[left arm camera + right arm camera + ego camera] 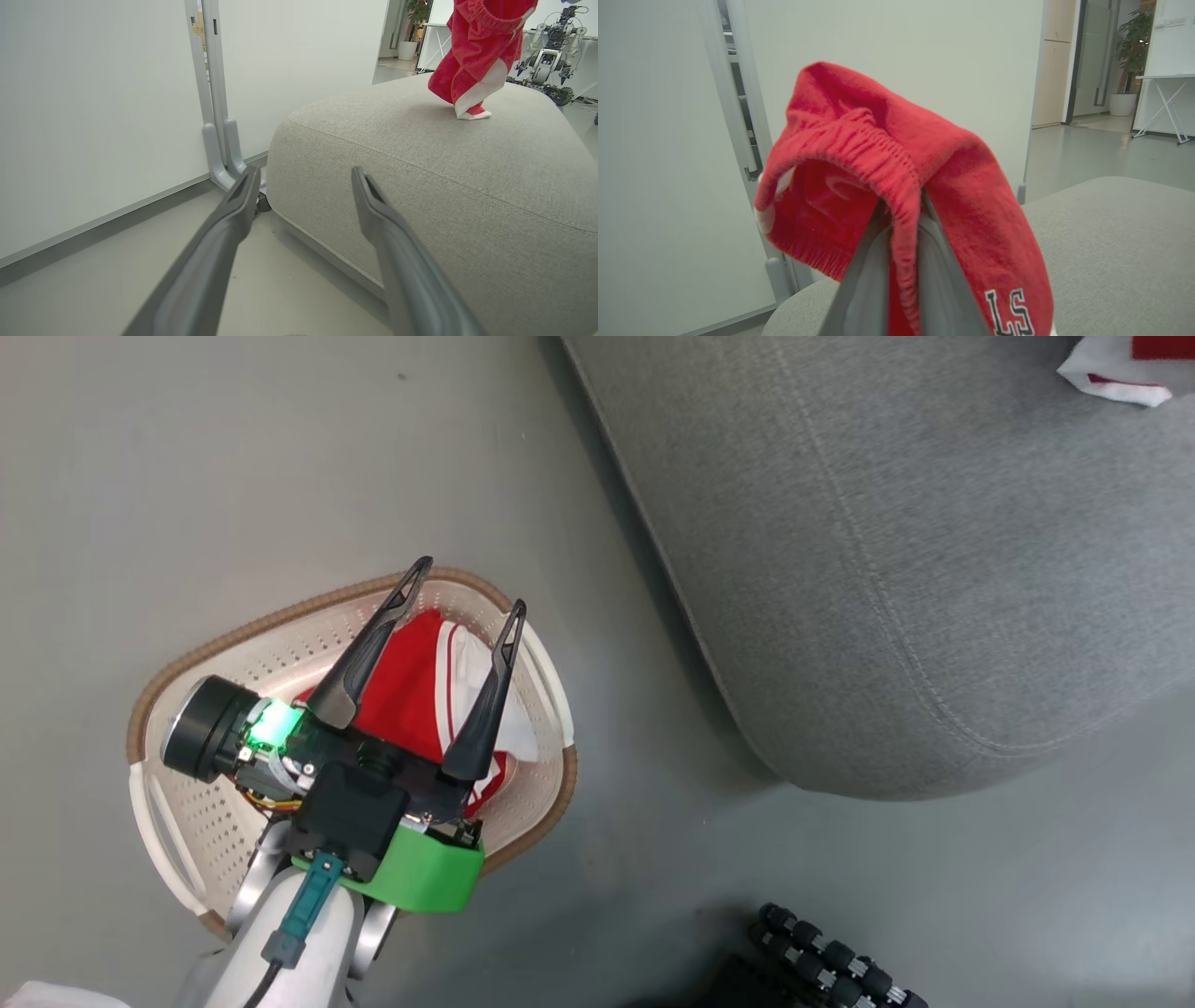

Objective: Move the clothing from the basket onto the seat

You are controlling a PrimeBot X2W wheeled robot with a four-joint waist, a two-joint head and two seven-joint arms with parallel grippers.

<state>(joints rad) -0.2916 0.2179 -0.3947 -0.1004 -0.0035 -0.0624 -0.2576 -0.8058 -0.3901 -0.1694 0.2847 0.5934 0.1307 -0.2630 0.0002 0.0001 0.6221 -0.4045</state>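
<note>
Grey seat (887, 569) on the floor (187, 476), basket (215, 803) near its corner, apart from it. 1 red-and-white garment (411, 691) lies in the basket. Red shorts (971, 186) with elastic waistband and "LS" lettering hang over the seat top, white-trimmed lower end touching the cushion. Right end effector (903, 233) is clamped on the shorts' waistband, 2 fingers nearly together. Left end effector (471, 583) sits above the basket, fingers spread wide, holding nothing.
</note>
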